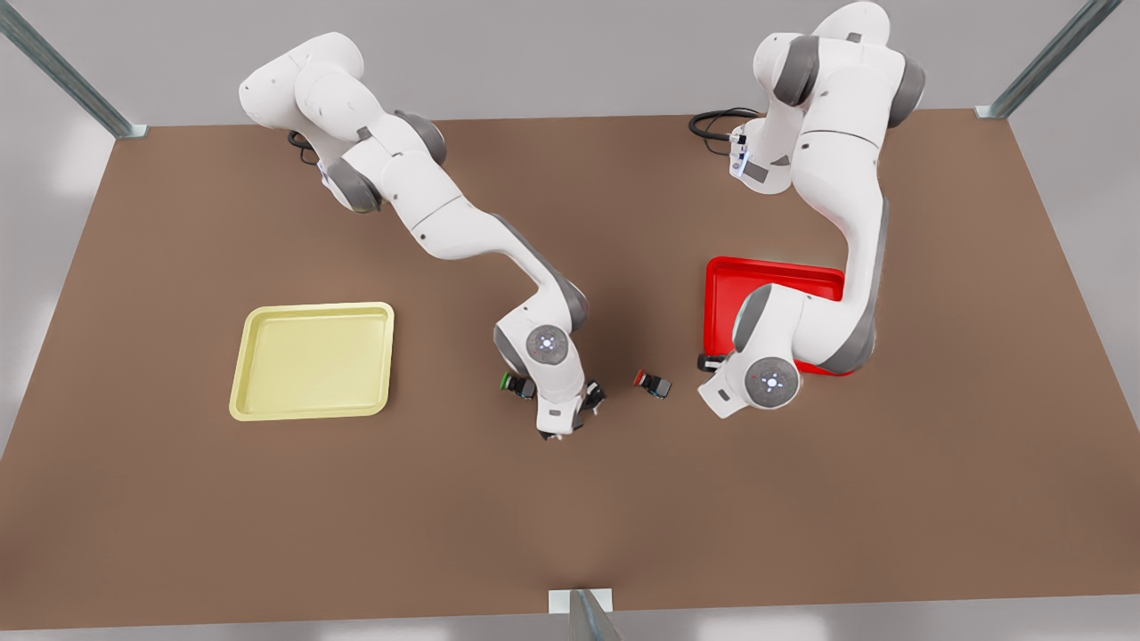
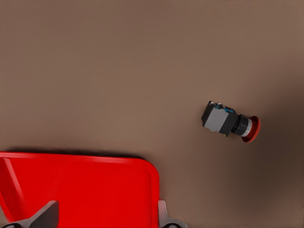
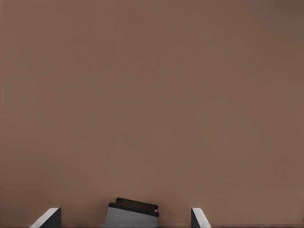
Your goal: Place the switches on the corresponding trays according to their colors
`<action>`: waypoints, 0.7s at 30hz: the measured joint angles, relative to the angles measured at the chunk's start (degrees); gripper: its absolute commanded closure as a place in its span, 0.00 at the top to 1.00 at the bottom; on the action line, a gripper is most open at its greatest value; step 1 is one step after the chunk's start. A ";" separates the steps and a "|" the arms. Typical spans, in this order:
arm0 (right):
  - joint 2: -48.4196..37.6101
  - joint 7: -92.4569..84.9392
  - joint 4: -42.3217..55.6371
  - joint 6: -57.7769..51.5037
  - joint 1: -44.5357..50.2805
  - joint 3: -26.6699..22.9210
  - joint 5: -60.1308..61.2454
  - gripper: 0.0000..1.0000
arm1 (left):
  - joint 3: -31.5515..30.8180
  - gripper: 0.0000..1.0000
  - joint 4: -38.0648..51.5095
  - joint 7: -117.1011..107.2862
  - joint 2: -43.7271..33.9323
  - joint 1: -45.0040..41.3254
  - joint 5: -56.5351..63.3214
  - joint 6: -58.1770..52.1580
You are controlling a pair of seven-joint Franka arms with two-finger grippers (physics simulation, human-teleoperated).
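Here, right gripper [image 3: 123, 218] spread open astride a grey switch [image 3: 133, 212], cap colour hidden, well apart from red tray [image 1: 766, 274]; centre, lower squarely, then close. Left gripper [image 2: 105, 221] open, waiting over red tray's corner; red switch [image 2: 230, 122] near.

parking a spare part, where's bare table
Free: the brown tabletop along the front view's bottom edge, and inside the pale yellow plastic tray. Crowded: mid-table, where the right end effector straddles a dark switch and the left end effector hovers by the bright red plastic tray and red-capped switch.
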 measured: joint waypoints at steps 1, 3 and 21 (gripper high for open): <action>0.00 0.05 0.00 -0.10 0.00 0.00 0.00 0.74 | -0.02 1.00 0.00 -0.65 0.09 -0.30 -0.25 0.08; 0.00 0.22 0.00 -0.92 -0.04 0.00 0.00 0.62 | -0.02 1.00 -0.08 -0.79 0.18 -0.50 -0.61 0.04; -0.09 1.44 -0.09 -2.58 -0.07 0.00 0.09 0.51 | -1.16 1.00 -0.96 -5.78 5.72 2.09 -5.12 13.85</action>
